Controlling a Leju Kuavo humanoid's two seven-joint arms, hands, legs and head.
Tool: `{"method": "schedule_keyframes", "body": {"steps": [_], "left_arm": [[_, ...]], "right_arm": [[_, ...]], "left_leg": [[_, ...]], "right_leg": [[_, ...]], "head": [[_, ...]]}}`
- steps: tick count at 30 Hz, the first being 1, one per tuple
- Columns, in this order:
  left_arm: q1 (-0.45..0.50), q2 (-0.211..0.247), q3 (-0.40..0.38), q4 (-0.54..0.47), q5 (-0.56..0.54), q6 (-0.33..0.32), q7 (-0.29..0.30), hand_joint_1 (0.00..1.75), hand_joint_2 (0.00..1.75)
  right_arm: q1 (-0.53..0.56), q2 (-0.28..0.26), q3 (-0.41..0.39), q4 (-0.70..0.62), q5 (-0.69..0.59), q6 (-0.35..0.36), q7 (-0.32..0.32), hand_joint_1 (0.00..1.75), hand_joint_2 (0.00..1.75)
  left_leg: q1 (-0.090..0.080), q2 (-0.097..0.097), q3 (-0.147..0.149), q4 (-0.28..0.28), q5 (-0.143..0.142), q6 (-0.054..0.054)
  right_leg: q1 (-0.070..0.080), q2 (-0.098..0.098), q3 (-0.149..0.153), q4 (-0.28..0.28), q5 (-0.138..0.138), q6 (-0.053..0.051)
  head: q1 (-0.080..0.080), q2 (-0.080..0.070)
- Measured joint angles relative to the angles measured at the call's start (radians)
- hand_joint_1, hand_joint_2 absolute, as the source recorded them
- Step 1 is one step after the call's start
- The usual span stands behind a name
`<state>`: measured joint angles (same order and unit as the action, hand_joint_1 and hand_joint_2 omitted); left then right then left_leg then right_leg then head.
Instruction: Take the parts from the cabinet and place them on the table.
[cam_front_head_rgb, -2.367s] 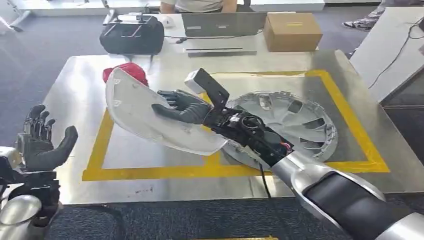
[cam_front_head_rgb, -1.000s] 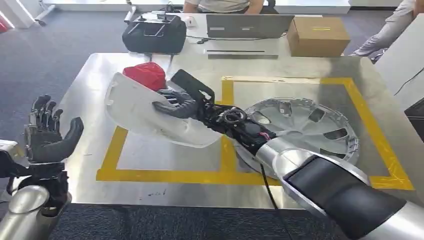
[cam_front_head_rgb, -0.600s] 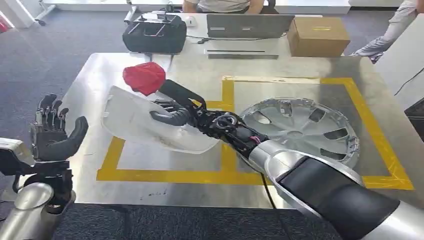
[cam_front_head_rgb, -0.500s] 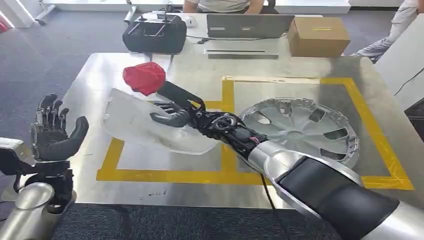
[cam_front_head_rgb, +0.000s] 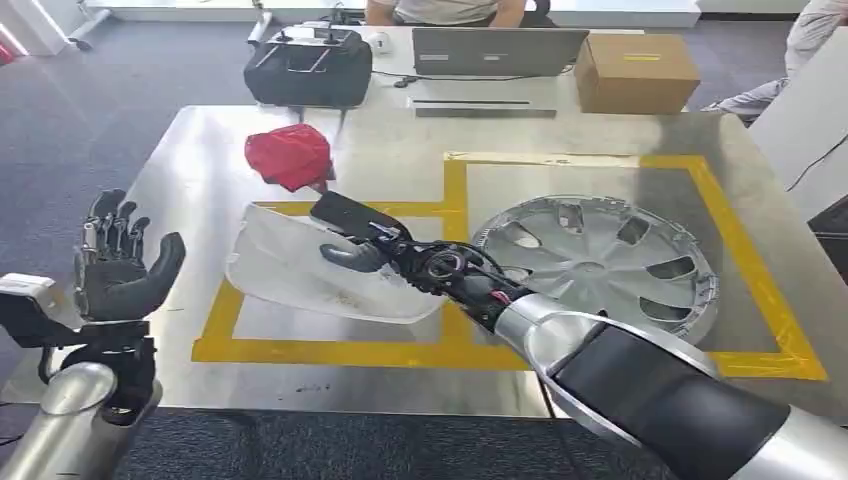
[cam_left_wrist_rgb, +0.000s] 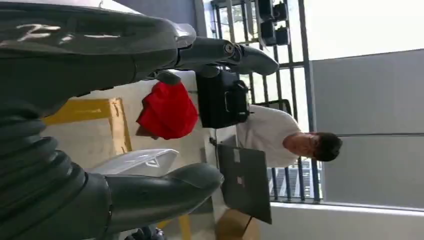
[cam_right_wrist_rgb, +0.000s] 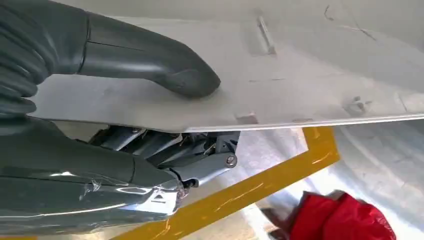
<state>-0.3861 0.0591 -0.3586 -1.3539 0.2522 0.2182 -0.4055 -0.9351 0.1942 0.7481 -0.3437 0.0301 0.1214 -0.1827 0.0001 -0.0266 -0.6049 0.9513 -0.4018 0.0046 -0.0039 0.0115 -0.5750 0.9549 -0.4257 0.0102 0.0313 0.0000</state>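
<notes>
My right hand (cam_front_head_rgb: 358, 245) grips a white curved plastic panel (cam_front_head_rgb: 310, 270), held low over the left yellow-taped square of the steel table (cam_front_head_rgb: 400, 150). In the right wrist view the thumb (cam_right_wrist_rgb: 150, 60) presses on the panel (cam_right_wrist_rgb: 300, 80) and the fingers clamp it from beneath. A silver wheel cover (cam_front_head_rgb: 598, 262) lies flat in the right taped square. A red part (cam_front_head_rgb: 290, 155) sits on the table beyond the panel, also seen as the red part (cam_right_wrist_rgb: 340, 220). My left hand (cam_front_head_rgb: 120, 265) is raised off the table's left edge, fingers spread, holding nothing.
Behind the table stand a black case (cam_front_head_rgb: 308, 68), a laptop (cam_front_head_rgb: 498, 48) and a cardboard box (cam_front_head_rgb: 635, 70). A person (cam_front_head_rgb: 440, 10) sits at the far side and another person's sleeve (cam_front_head_rgb: 800, 40) is at the upper right. Yellow tape (cam_front_head_rgb: 455, 200) marks two squares.
My right hand has lowered the white panel and tipped it flatter toward the table, moving slightly right. The left hand stays raised and open.
</notes>
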Motion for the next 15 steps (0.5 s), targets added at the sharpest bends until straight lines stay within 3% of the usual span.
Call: {"method": "schedule_keyframes", "body": {"steps": [7, 15], "left_arm": [[0.000, -0.008, 0.000, 0.003, 0.018, 0.018, 0.020, 0.00, 1.75], [0.001, -0.019, -0.011, 0.003, 0.017, 0.031, 0.024, 0.00, 1.75]], "right_arm": [[0.006, 0.015, 0.028, 0.015, 0.092, -0.153, 0.029, 1.75, 1.75], [0.017, 0.023, 0.058, 0.029, 0.197, -0.399, 0.087, 1.75, 1.75]], "left_leg": [[0.000, 0.000, 0.000, 0.000, 0.000, 0.000], [0.000, 0.000, 0.000, 0.000, 0.000, 0.000]], "right_leg": [[0.000, 0.000, 0.000, 0.000, 0.000, 0.000], [0.000, 0.000, 0.000, 0.000, 0.000, 0.000]], "head": [[0.000, 0.000], [-0.001, 0.000]]}}
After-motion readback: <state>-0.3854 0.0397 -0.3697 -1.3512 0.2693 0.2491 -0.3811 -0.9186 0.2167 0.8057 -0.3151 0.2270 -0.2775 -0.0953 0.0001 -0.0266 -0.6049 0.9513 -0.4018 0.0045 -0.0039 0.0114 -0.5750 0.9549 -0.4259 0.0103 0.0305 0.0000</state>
